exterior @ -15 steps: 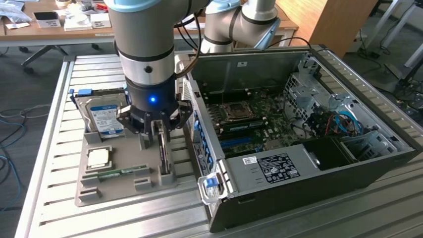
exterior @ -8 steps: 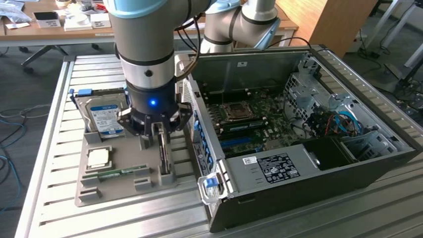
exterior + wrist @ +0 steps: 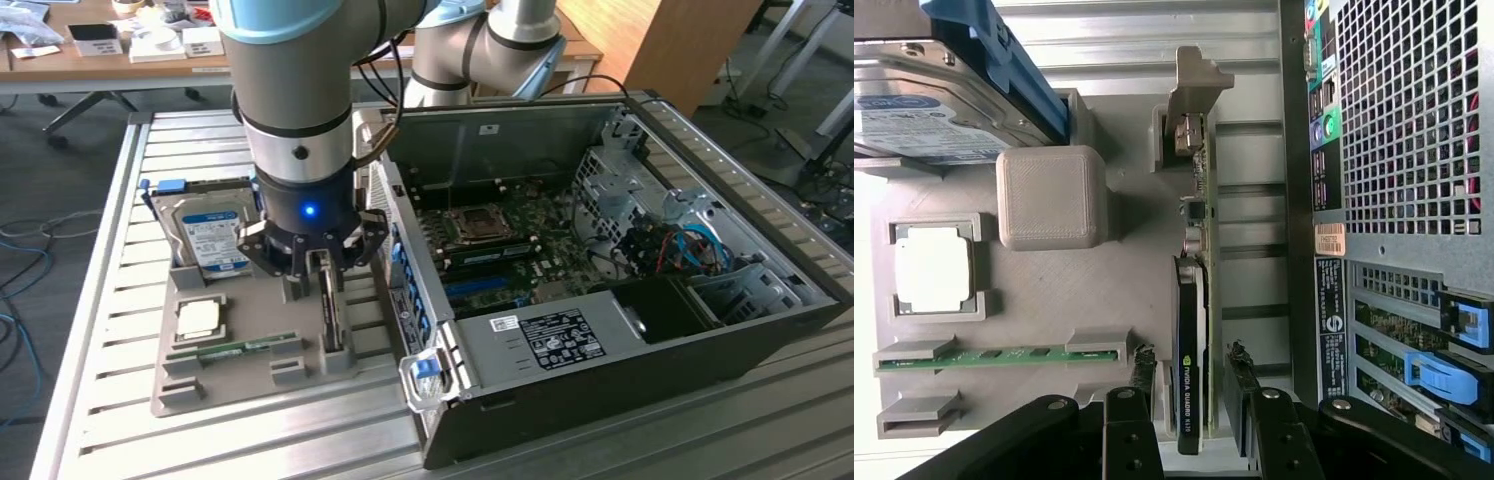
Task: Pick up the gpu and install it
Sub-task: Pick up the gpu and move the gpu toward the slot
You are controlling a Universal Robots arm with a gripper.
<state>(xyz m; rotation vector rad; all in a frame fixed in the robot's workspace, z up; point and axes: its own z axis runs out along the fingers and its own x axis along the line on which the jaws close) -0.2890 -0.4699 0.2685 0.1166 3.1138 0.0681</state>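
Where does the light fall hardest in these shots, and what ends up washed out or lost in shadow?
Exterior view: light brightens the slatted table, the computer case is dimmer inside, and a blue light glows on the arm. Wrist view: the processor glares nearly white, while the gripper shows dark fingers flanking the gpu.

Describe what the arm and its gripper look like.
The arm is a silver-grey tube with pale blue joint covers and a black wrist section carrying a glowing blue light. The gripper is black, with jointed, bolted linkage fingers.
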